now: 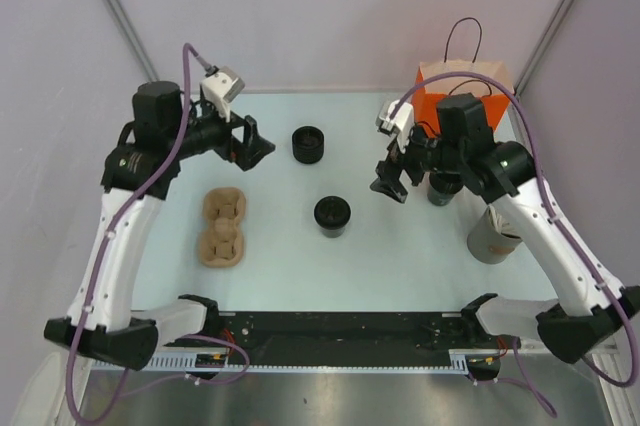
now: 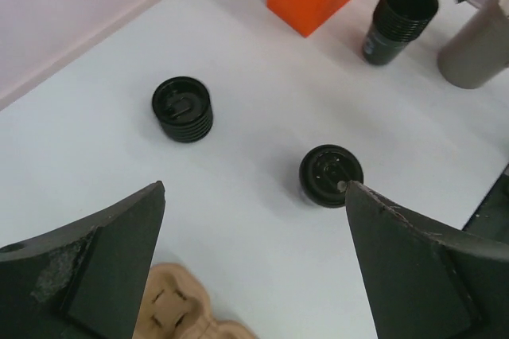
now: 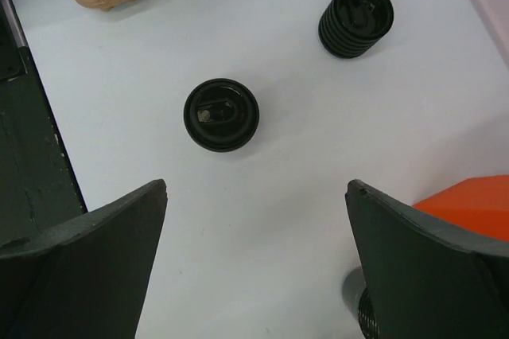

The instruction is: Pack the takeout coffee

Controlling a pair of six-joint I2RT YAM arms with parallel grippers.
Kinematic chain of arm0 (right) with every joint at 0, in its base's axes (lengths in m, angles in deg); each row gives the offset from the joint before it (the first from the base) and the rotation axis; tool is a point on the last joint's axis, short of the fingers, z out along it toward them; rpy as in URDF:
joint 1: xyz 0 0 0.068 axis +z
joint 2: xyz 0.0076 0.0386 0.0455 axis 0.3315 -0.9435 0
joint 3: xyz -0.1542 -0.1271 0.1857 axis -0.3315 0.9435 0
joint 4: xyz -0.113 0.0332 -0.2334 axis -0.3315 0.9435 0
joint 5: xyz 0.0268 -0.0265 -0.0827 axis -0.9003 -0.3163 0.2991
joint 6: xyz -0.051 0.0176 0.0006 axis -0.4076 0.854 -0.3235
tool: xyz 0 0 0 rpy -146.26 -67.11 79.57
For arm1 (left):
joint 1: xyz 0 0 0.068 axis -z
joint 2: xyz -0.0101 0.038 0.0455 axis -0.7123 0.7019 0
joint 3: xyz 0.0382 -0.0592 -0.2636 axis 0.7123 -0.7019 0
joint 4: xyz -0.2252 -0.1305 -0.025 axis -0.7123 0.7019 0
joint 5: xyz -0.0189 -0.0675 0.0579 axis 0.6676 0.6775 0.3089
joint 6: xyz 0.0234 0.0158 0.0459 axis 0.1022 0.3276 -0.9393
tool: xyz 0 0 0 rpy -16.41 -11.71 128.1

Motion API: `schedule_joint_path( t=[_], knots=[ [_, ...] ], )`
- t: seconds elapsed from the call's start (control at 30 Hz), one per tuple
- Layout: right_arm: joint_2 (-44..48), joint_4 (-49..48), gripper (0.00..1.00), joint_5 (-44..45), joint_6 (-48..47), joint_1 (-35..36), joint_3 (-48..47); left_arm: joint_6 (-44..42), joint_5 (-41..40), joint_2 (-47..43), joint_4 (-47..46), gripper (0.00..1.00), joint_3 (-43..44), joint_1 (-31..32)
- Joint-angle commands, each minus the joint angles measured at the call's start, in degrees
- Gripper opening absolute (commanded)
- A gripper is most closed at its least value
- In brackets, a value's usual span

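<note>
top external view: both arms reach over the pale table [image 1: 300, 266], and neither holds anything. the left gripper [image 1: 262, 149], at upper left of centre, has its jaws spread wide; the right gripper [image 1: 392, 186], at right of centre, is likewise parted and hangs above the table.

a stack of black lids, a black-lidded cup and a stack of cups stand well apart. the far stack of lids sits just above frame centre, near the left gripper's tips. the near lidded cup [image 1: 332, 215] sits at centre, between the two grippers. the stack of cups [image 1: 443, 188] stands at right, partly hidden by the right arm, so its top cannot be judged here.

the brown pulp cup tray [image 1: 224, 227] lies at left of centre with no cup in it. the grey tub [image 1: 492, 236] stands at lower right. an orange and brown paper bag [image 1: 465, 76] with a loop handle stands at upper right.

left wrist view: the wide-open left gripper [image 2: 254, 188] frames the near lidded cup [image 2: 331, 174], without contact; the stack of cups [image 2: 404, 17] shows a ribbed upper band at upper right.

right wrist view: the right gripper [image 3: 258, 186] is open and empty, with the near lidded cup [image 3: 221, 114] just above the gap.
</note>
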Motion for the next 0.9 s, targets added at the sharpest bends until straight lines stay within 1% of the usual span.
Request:
schedule_joint_path(
  t=[0.0, 0.03, 0.2, 0.37, 0.5, 0.53, 0.57, 0.63, 0.7, 0.8, 0.87],
  knots=[
    [6.1, 0.4, 1.00, 5.0, -2.5, 1.4, 2.4, 0.0, -12.8, -6.8, 0.5, 1.00, -4.6, -0.4],
    [6.7, 0.7, 1.00, 5.2, -3.1, 1.7, 2.7, -0.3, -13.9, -9.8, 0.6, 1.00, -5.4, -0.4],
    [8.4, 5.0, 0.99, 9.5, -7.6, 5.9, 3.1, -3.8, -16.2, -17.2, 0.3, 1.00, -11.0, -1.6],
    [6.6, 4.9, 0.98, 11.0, -7.8, 8.7, 3.9, -2.8, -12.5, -20.9, -2.6, 1.00, -14.4, -4.7],
    [3.2, 1.3, 0.95, 13.7, -7.7, 12.8, 4.8, -2.7, -11.8, -21.3, -5.4, 1.00, -16.7, -5.3],
    [0.6, 0.5, 0.93, 14.4, -7.7, 13.7, 4.7, -2.8, -11.9, -21.0, -5.9, 1.00, -16.9, -5.3],
    [-0.6, -0.2, 0.91, 17.2, -7.4, 16.2, 4.8, -2.8, -12.3, -20.4, -6.1, 1.00, -17.1, -5.3],
    [-4.9, -2.6, 0.87, 20.7, -6.8, 18.7, 4.7, -2.3, -15.0, -17.6, -5.7, 1.00, -15.4, -5.3],
    [-7.8, -2.9, 0.86, 22.7, -6.4, 21.6, 4.1, -1.9, -16.0, -16.2, -4.7, 1.00, -13.3, -5.3],
    [-12.7, -4.3, 0.81, 24.3, -4.1, 23.3, 3.1, -1.9, -16.3, -15.4, -5.4, 1.00, -12.9, -5.2],
    [-16.8, -4.5, 0.75, 24.2, -2.5, 23.2, 1.9, -2.0, -16.0, -15.8, -5.9, 1.00, -13.1, -5.3]
  ],
)
